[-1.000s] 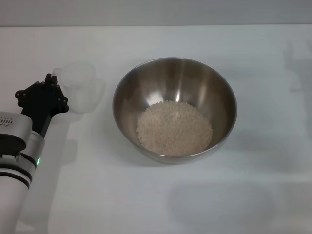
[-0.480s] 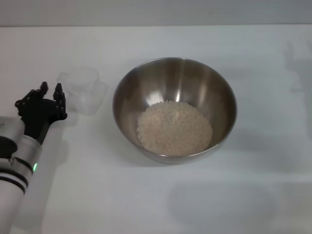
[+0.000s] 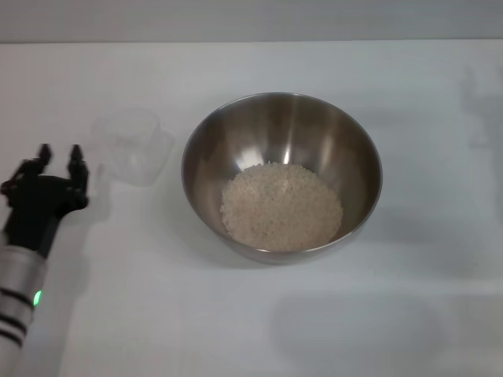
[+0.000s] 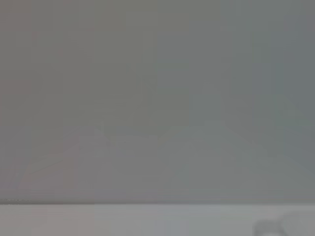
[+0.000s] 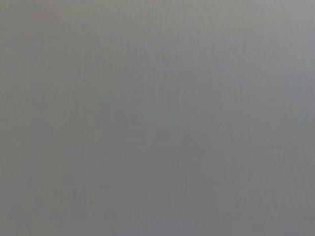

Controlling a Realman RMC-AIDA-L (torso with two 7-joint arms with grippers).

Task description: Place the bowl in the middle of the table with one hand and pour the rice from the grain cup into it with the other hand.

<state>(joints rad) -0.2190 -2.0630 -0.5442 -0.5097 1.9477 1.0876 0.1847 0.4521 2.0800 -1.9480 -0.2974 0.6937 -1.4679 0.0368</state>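
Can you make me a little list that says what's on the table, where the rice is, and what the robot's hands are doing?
Bowl: large round shiny steel bowl, middle of the plain white table
Rice: off-white heap of grains, inside the bowl
Cup: small clear plastic grain cup, on the table left of the bowl, looks empty
Left gripper: open, holding nothing, left of the cup and apart from it
Right gripper: not in view

Bowl sits mid-desk, rice heaped in it. Grain cup stands on the desk left of the bowl, apart. My left gripper left of the cup, not touching.
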